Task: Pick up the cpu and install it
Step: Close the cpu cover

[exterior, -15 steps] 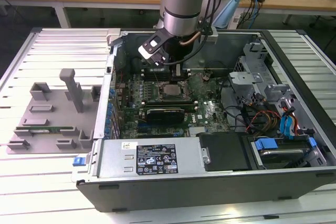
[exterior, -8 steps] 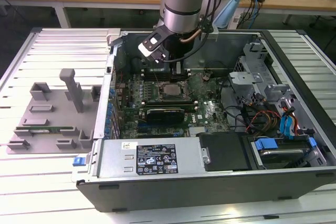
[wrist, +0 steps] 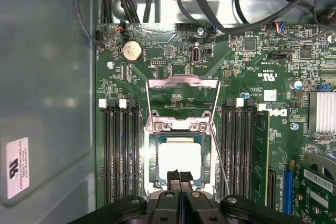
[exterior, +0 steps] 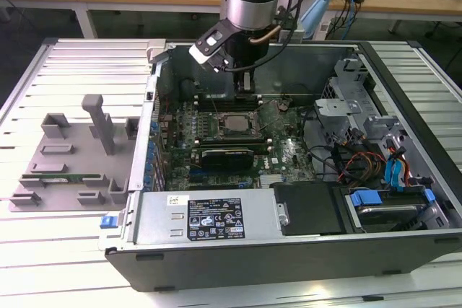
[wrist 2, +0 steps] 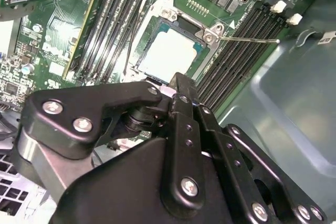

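Silvery cpu (wrist: 180, 156) flat inside open socket (wrist: 153, 153)

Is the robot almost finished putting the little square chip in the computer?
Almost. Done: the cpu already lies flat in its socket. In hand: nothing. The gripper hovers over the chip's near edge with its fingers shut and empty. Left: the metal frame above the socket stands swung open and the thin lever is not latched, so the chip isn't clamped down yet.
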You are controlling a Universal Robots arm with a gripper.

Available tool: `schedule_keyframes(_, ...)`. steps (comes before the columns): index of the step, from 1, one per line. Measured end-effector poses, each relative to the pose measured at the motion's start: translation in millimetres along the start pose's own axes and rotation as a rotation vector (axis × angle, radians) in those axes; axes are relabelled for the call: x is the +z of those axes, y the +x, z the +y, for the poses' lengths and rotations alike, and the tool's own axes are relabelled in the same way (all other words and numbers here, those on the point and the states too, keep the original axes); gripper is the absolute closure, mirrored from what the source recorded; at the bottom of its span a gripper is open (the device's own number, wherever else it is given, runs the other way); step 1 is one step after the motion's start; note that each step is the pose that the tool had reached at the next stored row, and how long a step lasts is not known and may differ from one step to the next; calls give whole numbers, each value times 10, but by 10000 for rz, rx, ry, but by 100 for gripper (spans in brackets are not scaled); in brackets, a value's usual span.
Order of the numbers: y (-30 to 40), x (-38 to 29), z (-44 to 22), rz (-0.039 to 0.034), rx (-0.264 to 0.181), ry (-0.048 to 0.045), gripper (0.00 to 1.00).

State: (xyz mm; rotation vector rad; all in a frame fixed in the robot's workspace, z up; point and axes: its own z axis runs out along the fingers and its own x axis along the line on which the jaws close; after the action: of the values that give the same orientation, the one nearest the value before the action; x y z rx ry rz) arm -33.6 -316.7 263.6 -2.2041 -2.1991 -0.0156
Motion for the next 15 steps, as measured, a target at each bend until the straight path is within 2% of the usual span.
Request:
schedule_keyframes(3, 0, -19, 8, 1, -2, 0, 89)
schedule_keyframes(9, 1, -21, 130, 0, -1, 0, 89)
schedule_keyframes(12, 1, -21, 163, 0, 0, 0, 89)
schedule_keyframes(15, 1, -22, 236, 1, -1, 0, 89)
